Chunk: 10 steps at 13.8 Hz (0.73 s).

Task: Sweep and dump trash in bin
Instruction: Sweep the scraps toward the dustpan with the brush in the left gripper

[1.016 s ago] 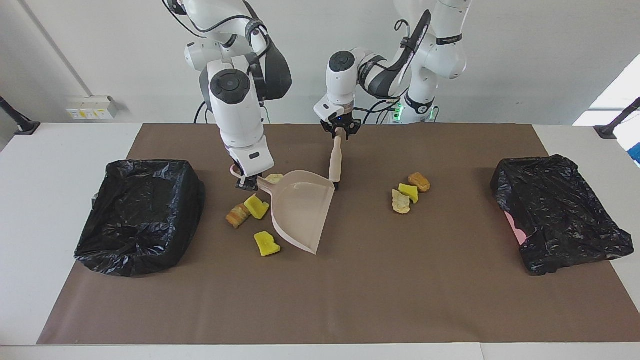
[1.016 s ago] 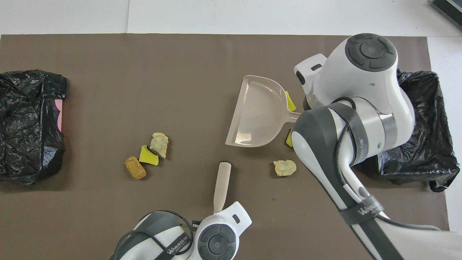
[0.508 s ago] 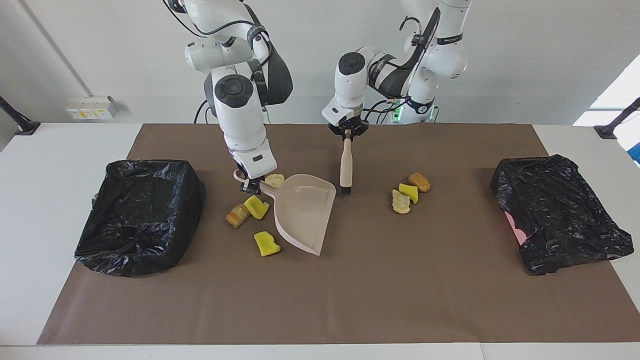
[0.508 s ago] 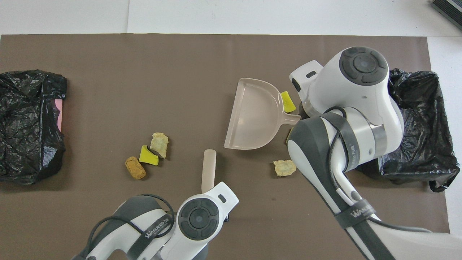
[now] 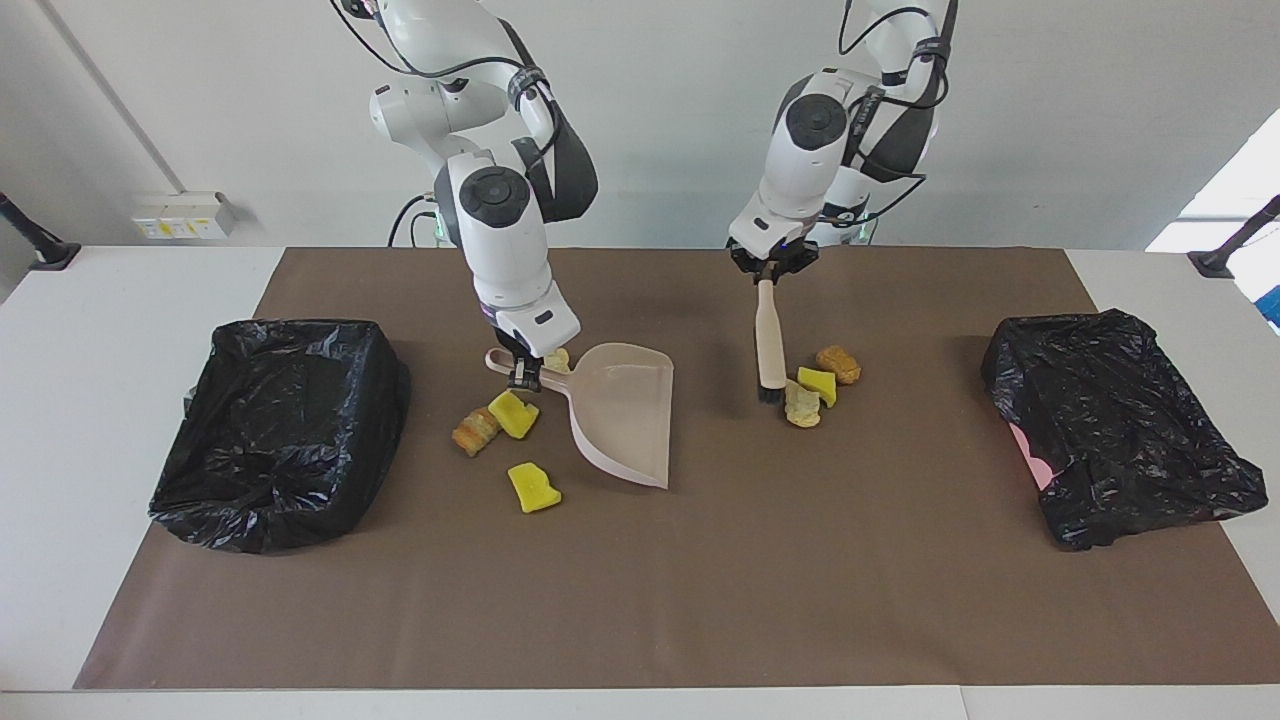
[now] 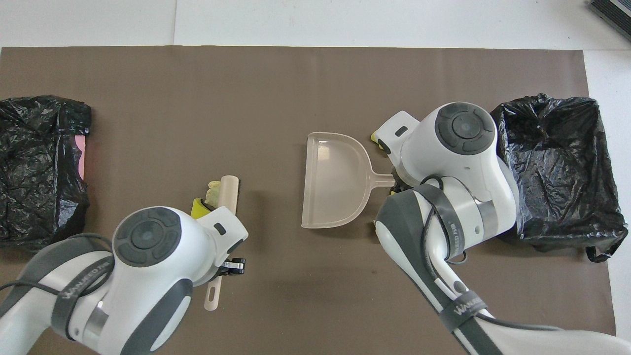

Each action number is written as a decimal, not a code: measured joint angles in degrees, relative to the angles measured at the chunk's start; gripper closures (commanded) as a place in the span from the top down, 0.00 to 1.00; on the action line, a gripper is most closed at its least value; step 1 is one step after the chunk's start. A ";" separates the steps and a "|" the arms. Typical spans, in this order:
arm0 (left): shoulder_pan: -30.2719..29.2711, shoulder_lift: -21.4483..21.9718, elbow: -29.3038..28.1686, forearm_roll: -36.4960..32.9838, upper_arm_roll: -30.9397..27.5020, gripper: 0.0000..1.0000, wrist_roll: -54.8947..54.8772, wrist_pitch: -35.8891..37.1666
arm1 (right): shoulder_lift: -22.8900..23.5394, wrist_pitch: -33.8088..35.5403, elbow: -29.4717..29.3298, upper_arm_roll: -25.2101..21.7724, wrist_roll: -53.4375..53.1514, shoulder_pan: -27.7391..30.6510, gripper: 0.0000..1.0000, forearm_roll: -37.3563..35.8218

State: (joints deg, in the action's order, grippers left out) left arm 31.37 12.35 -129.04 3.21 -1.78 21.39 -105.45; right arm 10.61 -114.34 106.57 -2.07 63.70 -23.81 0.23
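Now, with the left gripper (image 5: 769,278) clamped on the brush (image 5: 768,343) beside three chunks (image 5: 818,385), it should sweep them low toward the dustpan (image 5: 625,410), whose handle the right gripper (image 5: 525,375) grips, mouth kept flat.

A plain pale wall (image 5: 640,120) rises past a white table (image 5: 110,330) whose middle is covered by a brown mat (image 5: 640,560). A small white outlet box (image 5: 183,214) sits low on that wall, a slanted conduit runs up from it, and daylight brightens one edge (image 5: 1235,190)
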 measured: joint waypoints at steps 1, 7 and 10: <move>-2.41 0.56 -0.27 -0.97 -0.05 0.00 -1.52 0.52 | -0.72 -0.50 1.35 0.05 -0.08 -1.41 0.00 0.65; -15.26 0.56 -1.83 -5.96 -0.06 0.00 -6.94 -0.26 | -2.58 -6.46 6.65 0.16 -1.93 -5.89 0.00 2.58; -18.08 0.56 -2.12 -5.96 -0.04 0.00 -9.86 -0.63 | -2.29 -8.45 8.09 0.17 -2.58 -6.72 0.00 2.62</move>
State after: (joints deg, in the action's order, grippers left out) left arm 13.29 12.91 -131.16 -2.75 -1.82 11.54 -106.08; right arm 8.32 -122.79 114.66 -1.90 61.11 -30.53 2.85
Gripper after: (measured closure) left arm 0.740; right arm 0.678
